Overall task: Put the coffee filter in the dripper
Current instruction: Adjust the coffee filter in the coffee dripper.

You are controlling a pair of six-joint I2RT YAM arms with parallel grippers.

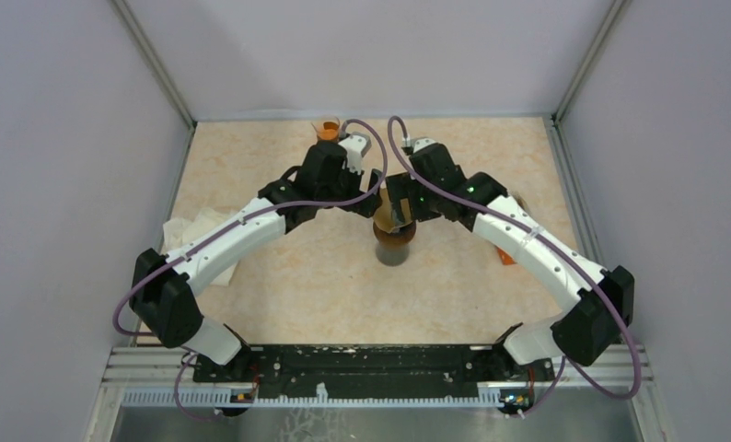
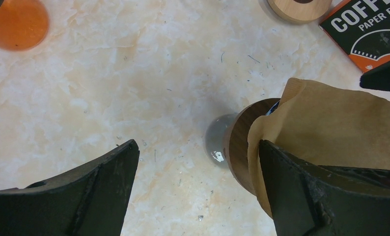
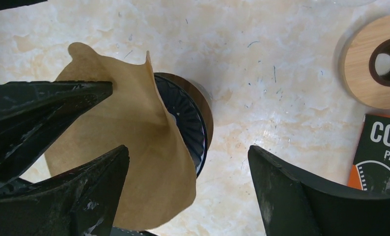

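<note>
The brown paper coffee filter (image 3: 129,147) stands partly open and tilted over the black ribbed dripper (image 3: 188,120), which has a wooden collar (image 2: 239,147) and sits on a glass carafe (image 1: 396,247) at mid-table. It also shows in the left wrist view (image 2: 330,128). My left gripper (image 2: 197,143) is open; its right finger (image 2: 320,191) lies against the filter, and the same finger shows in the right wrist view (image 3: 36,113). My right gripper (image 3: 188,147) is open, with its left finger (image 3: 85,196) in front of the filter. I cannot tell how deep the filter sits.
An orange-and-black paper filter box (image 3: 379,152) and a wooden ring (image 3: 375,61) lie right of the dripper. An orange cup (image 1: 327,129) stands at the back. A white cloth (image 1: 196,235) lies at the left edge.
</note>
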